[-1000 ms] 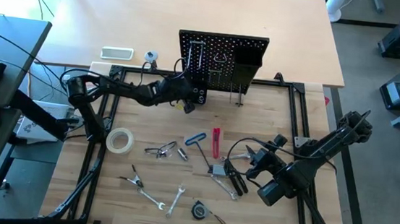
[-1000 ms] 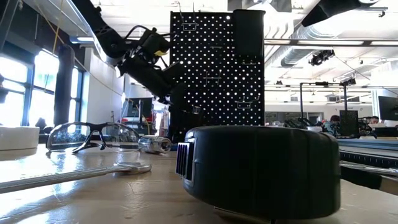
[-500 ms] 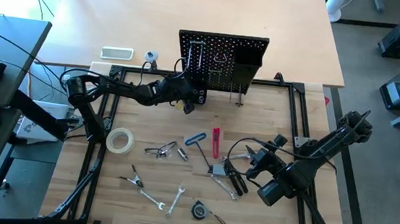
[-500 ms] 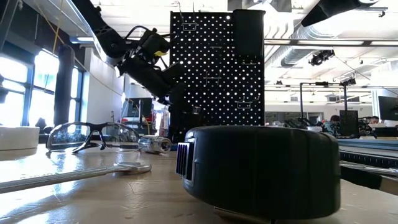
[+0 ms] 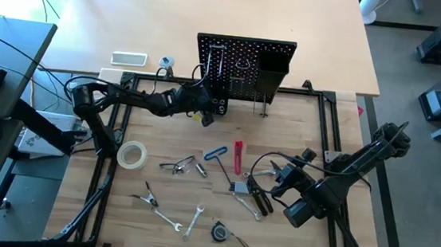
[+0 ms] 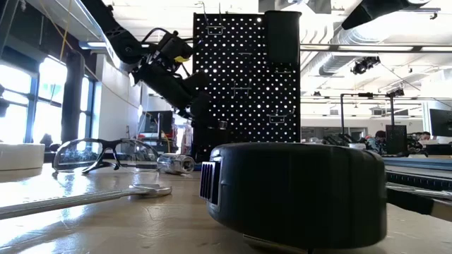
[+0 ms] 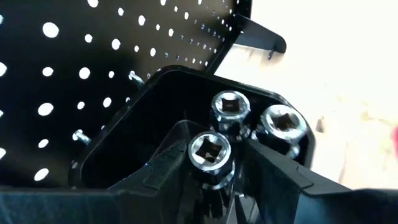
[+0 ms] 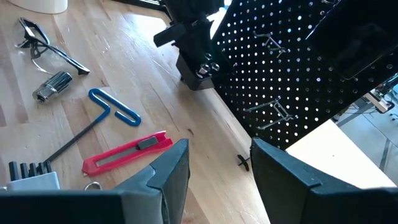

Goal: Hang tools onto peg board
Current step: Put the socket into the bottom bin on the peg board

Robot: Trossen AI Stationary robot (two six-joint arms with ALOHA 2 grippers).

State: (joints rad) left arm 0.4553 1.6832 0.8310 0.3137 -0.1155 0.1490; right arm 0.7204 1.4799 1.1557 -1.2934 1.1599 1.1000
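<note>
- The pale tape roll [image 5: 131, 155] lies flat near the bench's left edge, about midway between front and back.
- The left tool [image 5: 205, 113] reaches from the left edge to the foot of the peg board [image 5: 244, 65]. In the left wrist view its fingers [image 7: 273, 171] stand apart around a silver socket [image 7: 209, 151] at the mouth of a small black bin [image 7: 149, 118] low on the board; two more sockets [image 7: 283, 124] sit inside the bin. Whether the fingers press that socket I cannot tell.
- The peg board stands upright at the middle of the bench's back edge, with metal hooks [image 8: 273, 111] and a taller black box [image 5: 273, 68] on its right half.
- The clear glasses [image 5: 177, 166] lie right of the tape roll, a short silver socket piece [image 8: 51, 84] just beside them.
- Silver wrenches [image 5: 164, 217] and a second wrench [image 5: 194, 220] lie toward the front edge, left of centre, with a black tape measure [image 5: 220, 232] just beside them at the front.
- The blue-handled hex key [image 5: 216, 153] and the red-handled tool [image 5: 238, 156] lie side by side near the bench's centre, close but apart.
- The black-handled pliers [image 5: 260, 200] lie right of centre, near the right tool.
- The right tool [image 5: 280, 177] hovers over the right half of the bench, its fingers [image 8: 165, 177] spread and nothing between them.
</note>
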